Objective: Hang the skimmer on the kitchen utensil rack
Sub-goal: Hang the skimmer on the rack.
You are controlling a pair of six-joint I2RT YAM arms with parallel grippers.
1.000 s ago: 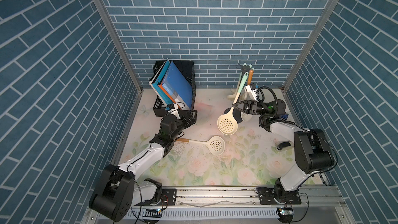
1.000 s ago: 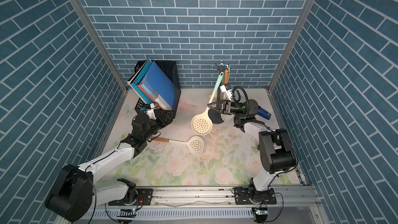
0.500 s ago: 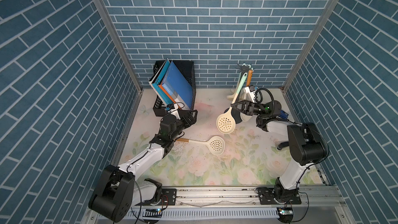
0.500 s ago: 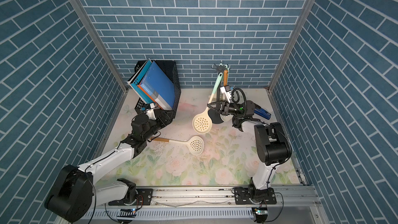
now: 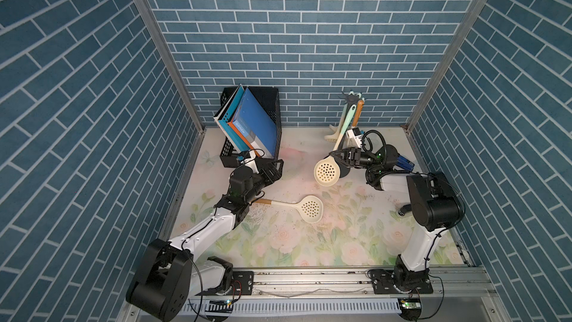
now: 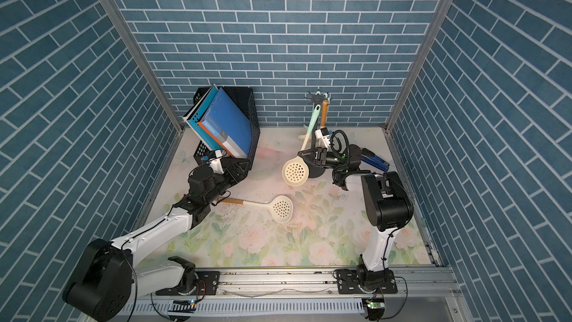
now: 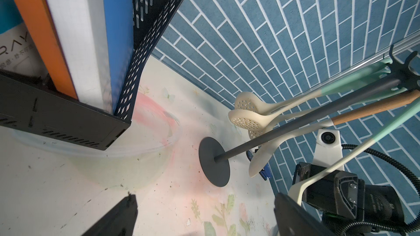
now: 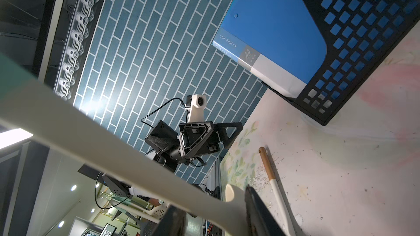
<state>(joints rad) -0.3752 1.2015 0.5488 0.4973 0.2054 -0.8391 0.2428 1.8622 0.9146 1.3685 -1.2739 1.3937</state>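
Observation:
The kitchen utensil rack (image 5: 351, 99) (image 6: 317, 98) stands at the back right, its round base (image 7: 214, 161) flat on the mat. The skimmer (image 5: 325, 172) (image 6: 295, 172), cream with a mint handle (image 7: 354, 153), hangs slanting from the rack's crown, its bowl just above the mat. My right gripper (image 5: 339, 154) (image 6: 305, 153) (image 8: 211, 200) is open, its fingers either side of the skimmer's neck with a gap showing. My left gripper (image 5: 275, 168) (image 6: 240, 170) (image 7: 202, 203) is wide open and empty, near the file box.
Another cream skimmer (image 5: 309, 209) (image 6: 280, 209) with a wooden handle lies on the floral mat. Two skimmers (image 7: 247, 114) and a wooden-handled spatula (image 7: 261, 162) hang on the rack. A black mesh file box (image 5: 269, 109) with folders stands back left. A blue object (image 5: 404, 161) lies by the right wall.
My right gripper's jaws have parted from the skimmer's neck, and the right arm has shifted a little. The skimmer stays hanging on the rack. The left arm has not moved.

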